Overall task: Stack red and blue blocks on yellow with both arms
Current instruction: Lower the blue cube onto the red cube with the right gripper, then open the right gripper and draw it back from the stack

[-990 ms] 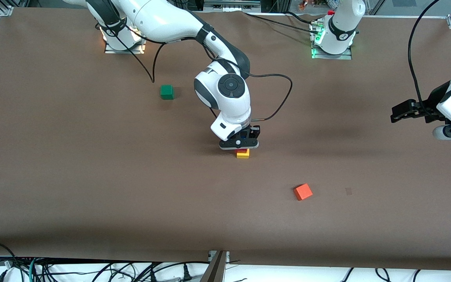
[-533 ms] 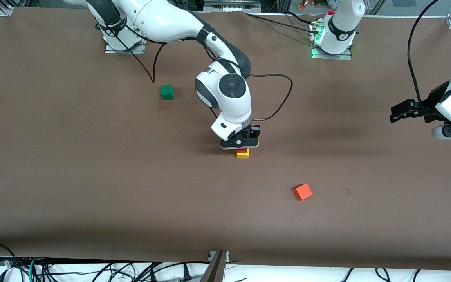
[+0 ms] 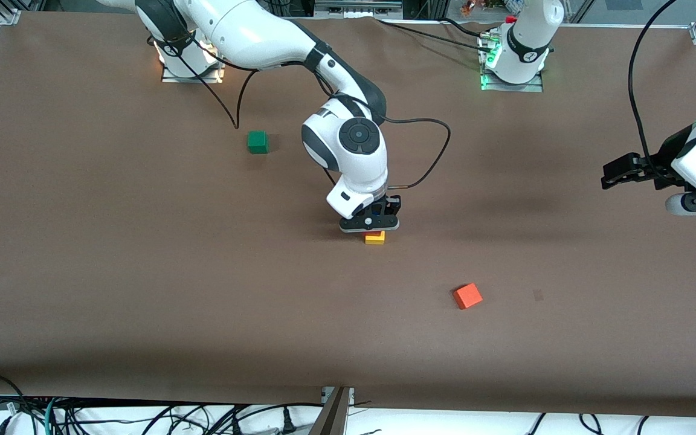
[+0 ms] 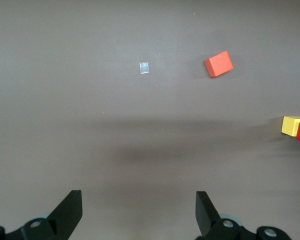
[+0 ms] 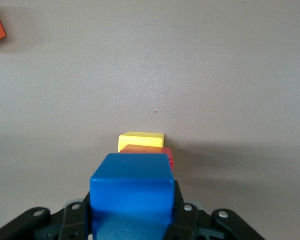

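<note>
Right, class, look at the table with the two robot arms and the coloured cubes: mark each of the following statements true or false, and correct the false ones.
1. The right gripper is shut on the blue block. True.
2. The red block lies on the yellow block. True.
3. The left gripper holds the orange cube. False: it is open and holds nothing; the orange cube lies on the table.
4. The green cube is nearer to the front camera than the orange cube. False: it is farther from it, toward the right arm's end.
5. The blue block is over the red and yellow blocks. True.
</note>
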Controlling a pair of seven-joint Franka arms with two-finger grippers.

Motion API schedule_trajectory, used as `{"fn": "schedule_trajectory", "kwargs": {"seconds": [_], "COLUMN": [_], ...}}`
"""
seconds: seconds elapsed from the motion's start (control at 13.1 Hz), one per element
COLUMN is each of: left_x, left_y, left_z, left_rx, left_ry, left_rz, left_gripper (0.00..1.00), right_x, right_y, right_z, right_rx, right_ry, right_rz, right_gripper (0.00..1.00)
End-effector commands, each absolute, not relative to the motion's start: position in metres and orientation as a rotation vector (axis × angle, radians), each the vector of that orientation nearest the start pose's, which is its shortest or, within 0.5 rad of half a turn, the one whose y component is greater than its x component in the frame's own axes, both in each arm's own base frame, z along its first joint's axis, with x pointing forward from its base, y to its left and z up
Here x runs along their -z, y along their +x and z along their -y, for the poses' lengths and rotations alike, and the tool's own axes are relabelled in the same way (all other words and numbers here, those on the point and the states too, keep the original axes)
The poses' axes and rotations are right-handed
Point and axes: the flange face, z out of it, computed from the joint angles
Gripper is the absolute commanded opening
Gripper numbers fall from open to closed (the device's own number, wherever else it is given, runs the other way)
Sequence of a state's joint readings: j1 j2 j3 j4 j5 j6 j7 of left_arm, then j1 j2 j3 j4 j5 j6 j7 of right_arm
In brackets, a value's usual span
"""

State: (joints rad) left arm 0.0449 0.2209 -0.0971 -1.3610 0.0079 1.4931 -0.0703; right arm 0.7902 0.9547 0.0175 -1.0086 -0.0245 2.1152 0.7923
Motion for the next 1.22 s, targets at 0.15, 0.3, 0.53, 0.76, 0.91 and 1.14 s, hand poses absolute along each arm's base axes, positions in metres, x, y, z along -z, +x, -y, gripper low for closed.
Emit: {"fn": "schedule_trajectory", "kwargs": {"seconds": [0.15,0.3,0.53,0.76,0.91,1.14], "left_x": [-0.592,-0.592,-0.592,-0.592,-0.592,-0.592], "left_y": [0.616,0.616,0.616,0.616,0.616,0.616], "left_z": [0.025,0.025,0.025,0.025,0.025,0.025], "left_rx": [-0.132,-0.132,-0.132,-0.132,-0.132,-0.132], "left_ry": [-3.167,-3.167,-3.167,-3.167,-3.166,-3.166], "left_rz": [0.021,0.021,0.021,0.021,0.021,0.021], "left_gripper": [1.00,1.00,1.00,1.00,1.00,1.00], "right_x": [-0.290,-0.290,-0.295,-0.320,-0.360,-0.418], "right_y": [0.555,0.555,0.556,0.561,0.574,0.606], "right_z": [-0.577,-0.577,-0.576,-0.564,-0.545,-0.492], "right_rx": [0.220,0.221,0.223,0.203,0.212,0.184], "right_ry": [-3.028,-3.029,-3.028,-3.050,-3.035,-2.976], "right_rz": [0.011,0.013,0.010,-0.006,-0.045,-0.186], "right_gripper": [0.99,1.00,1.00,1.00,1.00,1.00]}}
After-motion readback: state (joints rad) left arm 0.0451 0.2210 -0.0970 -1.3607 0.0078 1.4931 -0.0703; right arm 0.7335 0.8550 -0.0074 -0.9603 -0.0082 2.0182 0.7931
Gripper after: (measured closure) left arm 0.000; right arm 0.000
